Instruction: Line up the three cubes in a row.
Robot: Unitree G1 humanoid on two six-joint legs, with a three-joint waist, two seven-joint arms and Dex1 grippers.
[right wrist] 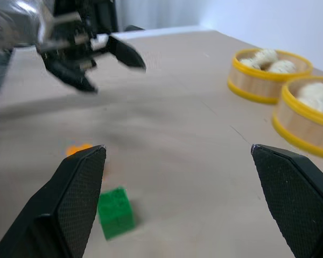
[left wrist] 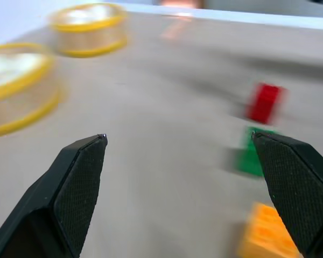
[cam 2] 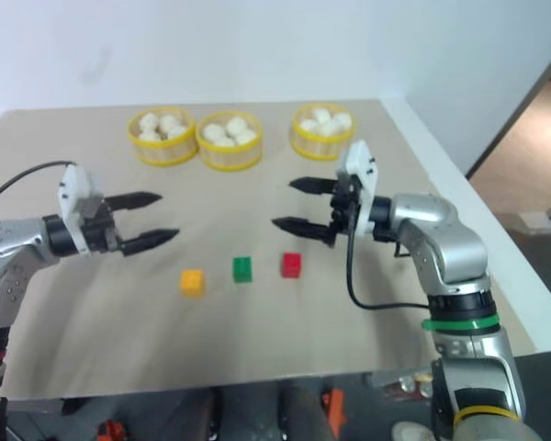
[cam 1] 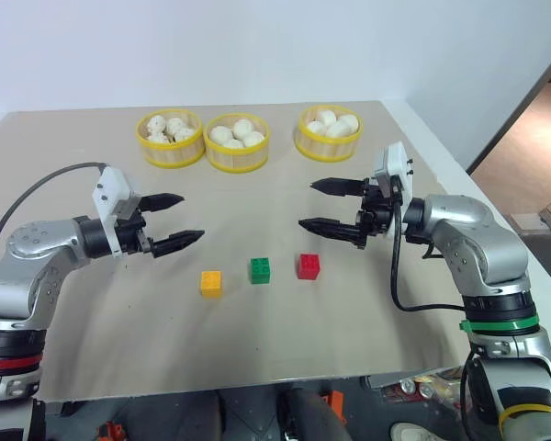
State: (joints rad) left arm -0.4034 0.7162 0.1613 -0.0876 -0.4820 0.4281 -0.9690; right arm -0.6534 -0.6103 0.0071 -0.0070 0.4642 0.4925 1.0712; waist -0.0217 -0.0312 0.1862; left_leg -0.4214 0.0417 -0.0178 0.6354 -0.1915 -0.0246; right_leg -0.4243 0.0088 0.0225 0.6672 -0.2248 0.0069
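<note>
Left eye view: the yellow-orange cube [cam 1: 210, 282], green cube [cam 1: 260, 269] and red cube [cam 1: 309, 265] are seen resting on the table [cam 1: 92, 331], near one another and already roughly in a row slanting slightly away toward the right. Nothing is held. The left gripper [cam 1: 177, 221] and right gripper [cam 1: 321, 206] are raised on either side, jaws wide apart. The yellow-orange cube is judged nearer the left gripper, the red nearer the right.

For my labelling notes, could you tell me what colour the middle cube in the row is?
Green: the middle cube shows best in the left eye view.
</note>
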